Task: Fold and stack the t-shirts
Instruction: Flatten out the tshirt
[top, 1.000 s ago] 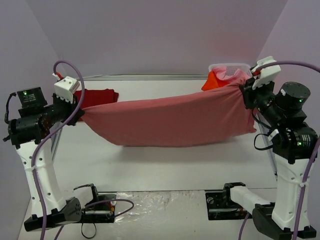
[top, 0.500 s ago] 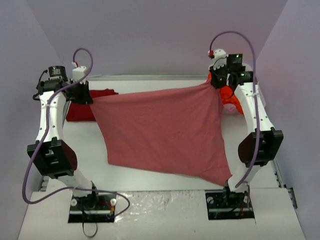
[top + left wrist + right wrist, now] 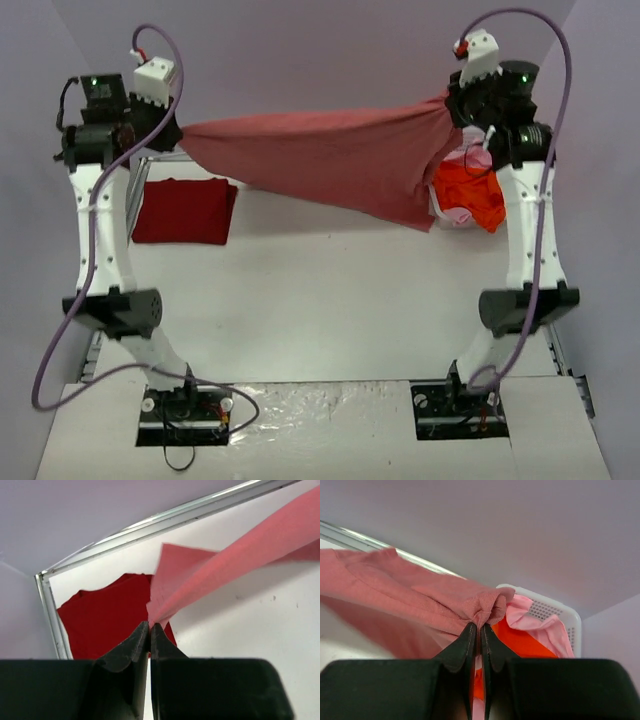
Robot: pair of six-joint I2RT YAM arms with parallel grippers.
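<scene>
High over the far side of the table (image 3: 330, 300), the rose-red t-shirt (image 3: 330, 160) hangs stretched between both arms. Left gripper (image 3: 149, 626) is pinched tight on its left end, and right gripper (image 3: 480, 626) is clamped on a bunched corner. Far right, the white lattice basket (image 3: 559, 609) holds an orange t-shirt (image 3: 470, 190) and a light pink t-shirt (image 3: 547, 630). Far left, the dark crimson t-shirt (image 3: 185, 210) lies folded flat.

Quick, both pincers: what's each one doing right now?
Left pincer: closed on the rose-red t-shirt.
Right pincer: closed on the same t-shirt.
</scene>
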